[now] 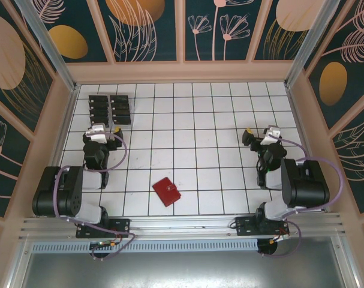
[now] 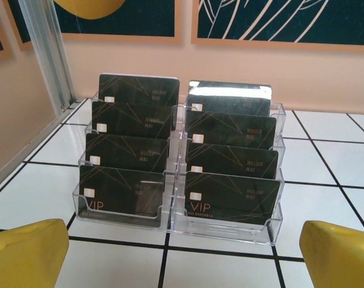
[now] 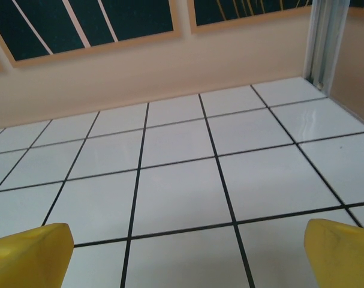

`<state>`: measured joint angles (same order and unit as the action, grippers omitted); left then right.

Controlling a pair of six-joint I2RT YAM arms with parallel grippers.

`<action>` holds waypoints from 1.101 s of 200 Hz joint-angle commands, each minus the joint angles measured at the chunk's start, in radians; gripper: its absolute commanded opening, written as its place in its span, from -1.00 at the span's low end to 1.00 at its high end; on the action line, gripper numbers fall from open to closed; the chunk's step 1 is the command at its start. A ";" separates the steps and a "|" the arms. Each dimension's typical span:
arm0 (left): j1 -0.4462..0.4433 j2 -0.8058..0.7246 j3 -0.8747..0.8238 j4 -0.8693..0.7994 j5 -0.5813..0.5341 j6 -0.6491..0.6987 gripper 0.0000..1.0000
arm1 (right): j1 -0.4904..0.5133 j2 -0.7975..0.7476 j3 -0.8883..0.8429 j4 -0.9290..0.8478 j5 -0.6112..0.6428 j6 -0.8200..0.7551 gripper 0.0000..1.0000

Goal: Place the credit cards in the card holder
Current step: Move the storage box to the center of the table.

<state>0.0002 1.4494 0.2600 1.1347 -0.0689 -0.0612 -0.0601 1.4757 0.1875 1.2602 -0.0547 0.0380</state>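
While left gripper (image 1: 105, 128) and right gripper (image 1: 259, 132) hang wide open, empty, black cards (image 2: 232, 195) stand in clear rack (image 2: 171, 221) far left; red wallet (image 1: 167, 191) lies closed on tiled table (image 1: 217, 120) near front, betw. arms.

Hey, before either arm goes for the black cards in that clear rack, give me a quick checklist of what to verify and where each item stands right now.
1. Left pincer open and empty: ok, its yellow fingertips stand wide apart.
2. Right pincer open and empty: ok.
3. Thin black rectangular cards reachable: ok, eight stand upright in the clear plastic slotted rack, straight ahead of the left pincer.
4. Small red folding wallet ready to receive cards: not ok, it lies folded, with no inner pockets showing.
5. Way from rack to wallet free: ok, bare white tiled table lies between them.
6. Wallet snapped shut or just folded: cannot tell.
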 commanded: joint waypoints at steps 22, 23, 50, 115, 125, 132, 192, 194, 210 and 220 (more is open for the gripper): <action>0.006 -0.186 0.109 -0.264 -0.072 -0.086 0.97 | -0.004 -0.243 0.072 -0.244 0.065 0.090 0.98; 0.006 -0.190 0.114 -0.264 -0.072 -0.091 0.97 | -0.005 -0.250 0.076 -0.253 0.065 0.097 0.98; 0.006 -0.260 0.234 -0.496 -0.082 -0.217 0.98 | -0.041 -0.397 0.179 -0.495 -0.029 0.407 0.98; 0.013 -0.011 0.785 -1.001 -0.044 -0.316 0.98 | 0.017 -0.576 0.122 -0.618 -0.399 0.701 0.93; 0.019 0.052 0.886 -1.059 -0.030 -0.316 0.98 | 0.119 -0.611 0.138 -0.727 -0.324 0.647 0.93; 0.026 0.095 0.953 -1.097 -0.025 -0.318 0.98 | 0.204 -0.641 0.151 -0.808 -0.237 0.612 0.97; 0.154 0.418 1.301 -1.227 0.074 -0.383 0.98 | 0.554 -0.703 0.182 -1.102 0.027 0.559 0.94; 0.158 0.426 1.307 -1.227 0.081 -0.387 0.98 | 0.556 -0.701 0.182 -1.102 0.024 0.559 0.94; 0.190 0.481 1.336 -1.219 0.121 -0.399 0.98 | 0.570 -0.675 0.178 -1.108 0.020 0.563 0.92; 0.208 0.505 1.342 -1.210 0.132 -0.402 0.98 | 0.574 -0.651 0.179 -1.106 0.016 0.561 0.92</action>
<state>0.1669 1.8938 1.5620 -0.0242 -0.0055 -0.4229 0.4980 0.7891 0.3519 0.2150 -0.0765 0.6086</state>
